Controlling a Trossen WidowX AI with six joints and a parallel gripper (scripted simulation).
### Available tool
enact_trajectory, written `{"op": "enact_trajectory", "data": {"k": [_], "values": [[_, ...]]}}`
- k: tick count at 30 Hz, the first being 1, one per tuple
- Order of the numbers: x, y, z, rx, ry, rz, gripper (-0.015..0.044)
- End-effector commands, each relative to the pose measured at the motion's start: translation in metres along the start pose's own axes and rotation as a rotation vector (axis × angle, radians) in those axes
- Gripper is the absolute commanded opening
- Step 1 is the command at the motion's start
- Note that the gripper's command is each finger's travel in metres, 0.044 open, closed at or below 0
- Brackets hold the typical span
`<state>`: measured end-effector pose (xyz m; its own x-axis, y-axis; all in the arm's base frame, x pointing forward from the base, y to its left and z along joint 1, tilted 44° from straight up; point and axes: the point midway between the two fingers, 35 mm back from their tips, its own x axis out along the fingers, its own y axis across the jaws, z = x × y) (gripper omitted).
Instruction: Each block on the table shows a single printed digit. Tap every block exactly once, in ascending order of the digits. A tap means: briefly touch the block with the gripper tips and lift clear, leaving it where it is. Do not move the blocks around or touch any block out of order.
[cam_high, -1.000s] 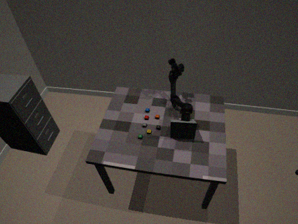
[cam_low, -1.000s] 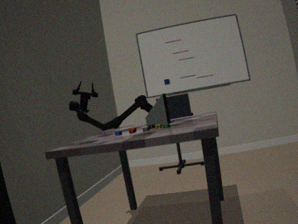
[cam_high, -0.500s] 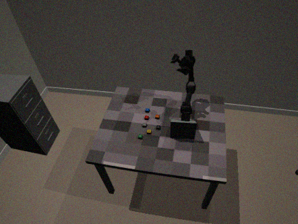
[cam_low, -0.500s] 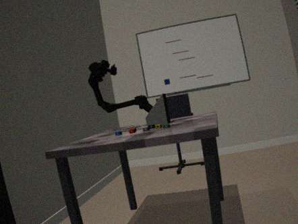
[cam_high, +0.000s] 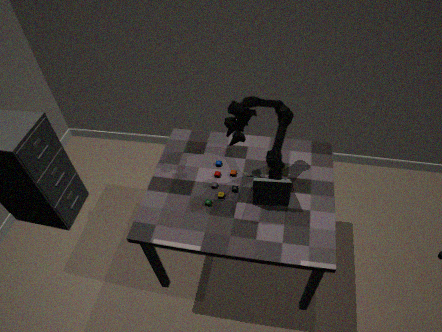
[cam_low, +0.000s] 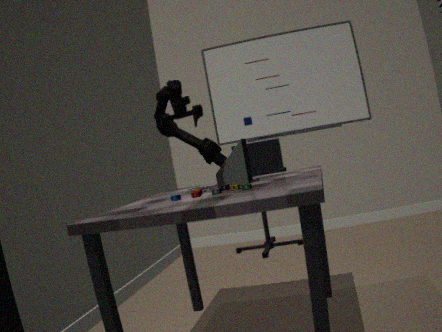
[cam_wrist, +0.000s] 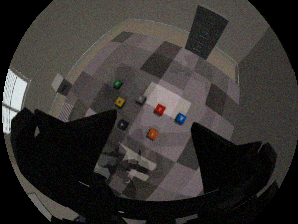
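Observation:
Several small blocks lie apart on the table: blue (cam_high: 219, 163) (cam_low: 175, 198) (cam_wrist: 180, 118), red (cam_high: 217, 174) (cam_wrist: 160, 109), orange (cam_high: 233, 173) (cam_wrist: 152, 134), grey (cam_high: 214, 185) (cam_low: 216, 191) (cam_wrist: 141, 100), black (cam_high: 235, 189) (cam_wrist: 123, 124), yellow (cam_high: 221, 195) (cam_low: 234, 187) (cam_wrist: 120, 102) and green (cam_high: 208, 203) (cam_low: 247, 186) (cam_wrist: 117, 84). Their digits are too small and blurred to read. My gripper (cam_high: 229, 140) (cam_wrist: 156, 120) is open and empty, high above the table and clear of all blocks. In the wrist view the red and orange blocks show between the fingers.
The checkered table (cam_high: 280, 232) (cam_low: 145, 220) (cam_wrist: 167, 55) carries the blocks and a dark upright box-like panel (cam_high: 271, 192) at the arm's base. A drawer cabinet (cam_high: 45, 170) (cam_wrist: 206, 32) stands on the floor beyond the table. A chair and a whiteboard (cam_low: 320, 70) are behind.

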<state>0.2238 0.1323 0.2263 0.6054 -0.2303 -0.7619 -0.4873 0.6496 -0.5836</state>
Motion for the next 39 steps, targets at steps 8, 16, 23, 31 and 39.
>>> {"op": "enact_trajectory", "data": {"k": [8,16,23,31,39], "values": [[0.118,-0.018,-0.094,0.342,0.578,-0.223,0.0400],[0.118,-0.018,-0.094,0.342,0.578,-0.223,0.0400],[0.118,-0.018,-0.094,0.342,0.578,-0.223,0.0400],[0.122,-0.007,-0.090,0.343,0.576,-0.218,0.0400],[0.145,0.110,-0.079,0.344,0.577,-0.217,0.0400]]}}
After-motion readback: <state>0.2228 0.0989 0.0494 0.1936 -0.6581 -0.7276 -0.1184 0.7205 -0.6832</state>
